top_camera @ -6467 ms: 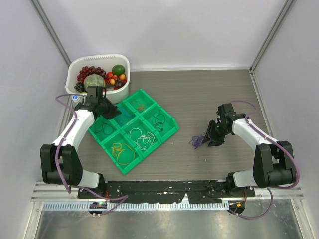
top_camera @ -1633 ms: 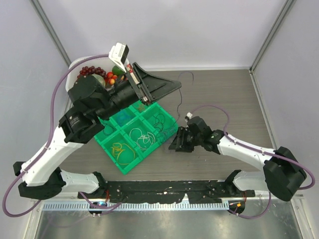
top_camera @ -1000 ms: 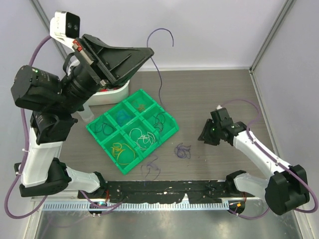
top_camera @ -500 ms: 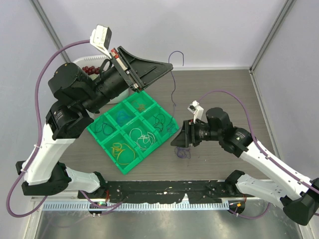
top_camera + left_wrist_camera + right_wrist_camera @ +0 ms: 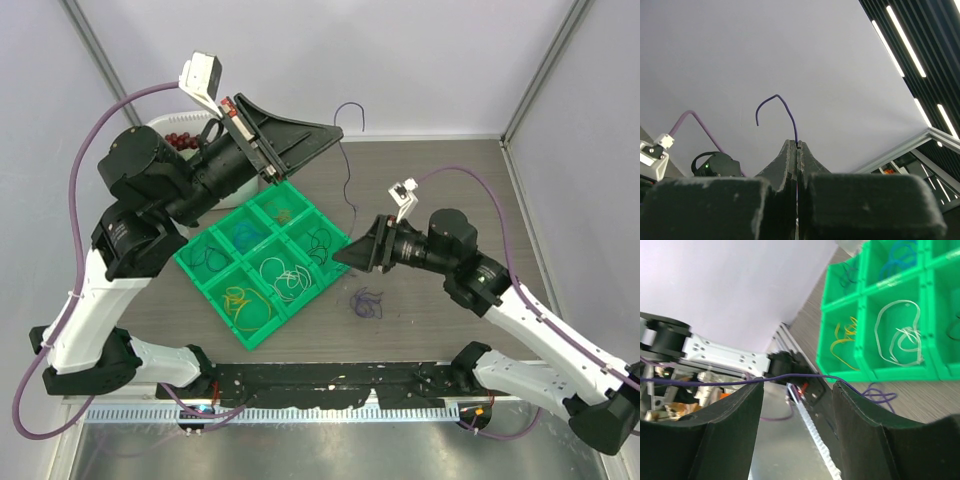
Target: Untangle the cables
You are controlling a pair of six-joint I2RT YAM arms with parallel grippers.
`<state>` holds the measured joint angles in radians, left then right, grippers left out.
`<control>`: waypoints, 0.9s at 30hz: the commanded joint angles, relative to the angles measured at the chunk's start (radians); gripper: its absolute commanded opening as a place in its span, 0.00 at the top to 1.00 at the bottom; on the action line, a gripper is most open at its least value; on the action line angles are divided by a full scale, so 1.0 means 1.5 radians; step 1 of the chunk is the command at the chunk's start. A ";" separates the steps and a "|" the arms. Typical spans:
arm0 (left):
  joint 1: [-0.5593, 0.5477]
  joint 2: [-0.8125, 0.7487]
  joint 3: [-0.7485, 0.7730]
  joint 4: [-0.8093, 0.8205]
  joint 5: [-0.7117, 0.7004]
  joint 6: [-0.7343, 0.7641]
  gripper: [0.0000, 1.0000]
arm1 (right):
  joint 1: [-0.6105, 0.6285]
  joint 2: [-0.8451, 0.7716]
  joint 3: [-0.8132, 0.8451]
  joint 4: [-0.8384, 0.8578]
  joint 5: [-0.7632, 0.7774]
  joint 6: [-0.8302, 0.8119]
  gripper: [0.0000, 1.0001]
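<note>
A single thin purple cable (image 5: 345, 170) hangs in the air above the table (image 5: 440, 170). Its top end curls free above the left gripper (image 5: 335, 130), whose jaws are pressed together on the strand, as the left wrist view shows. It seems to be held this high to draw it clear of the rest. Lower down, the strand crosses the gap of the right gripper (image 5: 342, 256), whose jaws stand wide apart with the strand between them, not gripped, probably placed to pinch it. A small purple tangle (image 5: 367, 302) lies on the table just below; whether the strand joins it I cannot tell. Beside it, a green tray (image 5: 210, 303) holds sorted loops (image 5: 283, 275), white, yellow, blue and black among them, each colour in its own compartment.
</note>
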<state>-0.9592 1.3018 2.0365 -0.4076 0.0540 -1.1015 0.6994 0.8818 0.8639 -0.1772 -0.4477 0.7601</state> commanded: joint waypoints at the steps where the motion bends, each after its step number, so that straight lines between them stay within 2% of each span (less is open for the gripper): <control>1: 0.006 -0.015 -0.012 0.042 0.015 -0.017 1.00 | 0.008 0.048 0.058 0.170 -0.033 0.090 0.37; 11: 0.005 -0.050 -0.066 0.065 0.002 -0.034 1.00 | 0.030 0.114 0.146 0.156 -0.020 0.048 0.37; 19: 0.006 -0.038 -0.066 0.070 0.011 -0.041 1.00 | 0.031 0.117 0.194 0.080 0.023 -0.018 0.37; 21: 0.007 -0.034 -0.060 0.068 0.013 -0.040 1.00 | 0.031 0.109 0.200 0.058 0.047 -0.028 0.42; 22: 0.008 -0.033 -0.057 0.064 0.012 -0.038 1.00 | 0.031 0.106 0.201 0.037 0.068 -0.035 0.53; 24: 0.013 -0.036 -0.051 0.044 -0.004 -0.025 1.00 | 0.031 0.087 0.195 0.021 0.083 -0.046 0.67; 26: 0.013 -0.048 -0.046 0.002 -0.031 0.000 1.00 | 0.031 0.065 0.182 0.002 0.097 -0.053 0.74; 27: 0.013 -0.054 -0.044 -0.018 -0.062 0.009 1.00 | 0.031 0.050 0.169 -0.009 0.099 -0.055 0.74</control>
<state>-0.9474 1.2495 1.9350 -0.3733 0.0463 -1.1416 0.7387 1.0355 1.1221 -0.1413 -0.3656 0.7277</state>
